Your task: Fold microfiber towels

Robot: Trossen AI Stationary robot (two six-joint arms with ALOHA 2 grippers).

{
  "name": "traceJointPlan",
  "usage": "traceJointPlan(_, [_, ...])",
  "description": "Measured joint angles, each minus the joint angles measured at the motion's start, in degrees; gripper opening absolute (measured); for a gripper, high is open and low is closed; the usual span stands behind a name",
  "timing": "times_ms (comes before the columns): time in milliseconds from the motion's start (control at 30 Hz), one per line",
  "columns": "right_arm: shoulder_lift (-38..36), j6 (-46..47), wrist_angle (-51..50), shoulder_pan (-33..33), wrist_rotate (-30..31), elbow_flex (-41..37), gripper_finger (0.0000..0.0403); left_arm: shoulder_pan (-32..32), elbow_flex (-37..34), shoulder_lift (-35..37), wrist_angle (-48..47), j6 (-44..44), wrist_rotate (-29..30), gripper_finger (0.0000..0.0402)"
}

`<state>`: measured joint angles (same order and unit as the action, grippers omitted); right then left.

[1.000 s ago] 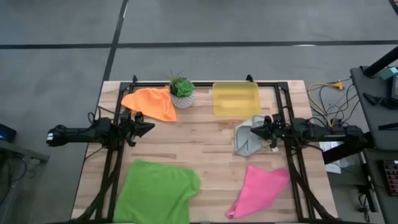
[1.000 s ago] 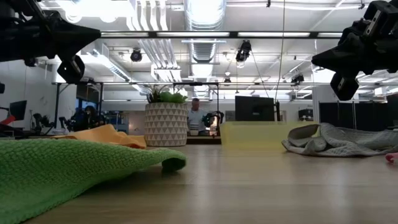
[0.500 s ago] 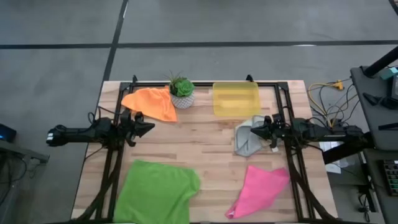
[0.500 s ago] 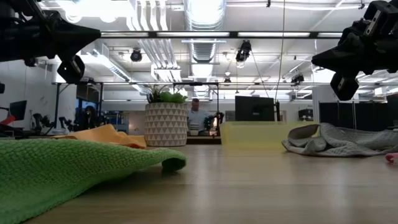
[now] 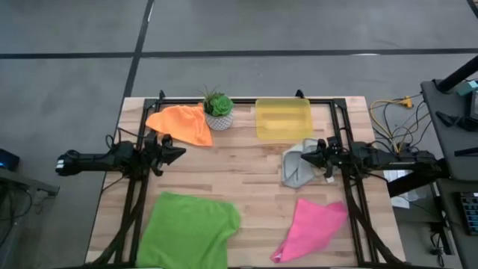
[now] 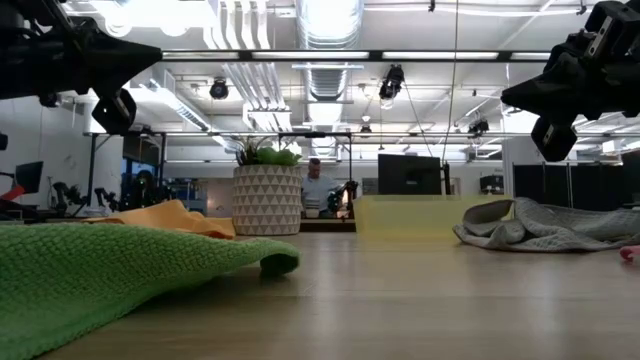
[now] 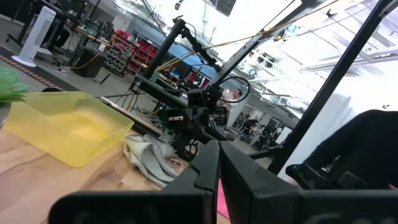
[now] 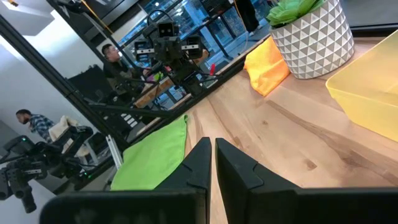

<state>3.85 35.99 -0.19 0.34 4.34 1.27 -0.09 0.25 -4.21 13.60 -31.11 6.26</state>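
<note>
Two matte black arms with black cables and angular fingers.

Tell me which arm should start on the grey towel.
Right. The right gripper hovers at the grey towel's edge; the left gripper waits across the table, nearer the orange towel.

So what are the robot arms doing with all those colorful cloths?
Right now, nothing is being held. The left gripper and right gripper both hang above the table with their fingers shut, pointing toward each other. Four towels lie unfolded on the wood: the orange towel at the back by the potted plant, the grey towel crumpled just beneath the right gripper, the green towel and the pink towel at the front. A yellow bin sits at the back.
</note>
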Motion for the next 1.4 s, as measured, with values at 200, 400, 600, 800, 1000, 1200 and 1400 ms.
traceJointPlan(200, [0.01,0.0,0.0,0.01,0.0,0.01,0.0018,0.01,0.0,0.01,-0.02,0.0,0.0,0.0])
traceJointPlan(400, [0.01,0.01,0.0,0.02,-0.01,0.0,0.0018,0.02,0.0,0.0,0.01,0.01,-0.01,0.0])
traceJointPlan(600, [0.0,0.02,0.0,0.02,0.0,0.0,0.0018,0.02,0.0,0.01,0.01,0.0,-0.02,0.0])
traceJointPlan(800, [0.01,0.0,0.0,0.0,0.0,0.01,0.0018,0.01,0.0,0.01,-0.01,0.02,-0.01,0.0])
traceJointPlan(1000, [0.01,0.0,0.0,0.0,0.0,0.01,0.0018,0.01,0.0,0.0,-0.01,0.02,0.0,0.0])
traceJointPlan(1200, [0.01,2.1,0.44,0.02,0.02,0.01,0.0018,0.01,0.0,-0.01,0.0,0.02,-0.01,0.0])
traceJointPlan(1400, [0.0,19.2,2.44,0.02,1.86,0.01,0.0018,0.01,0.0,0.0,-0.02,0.03,0.0,0.0])
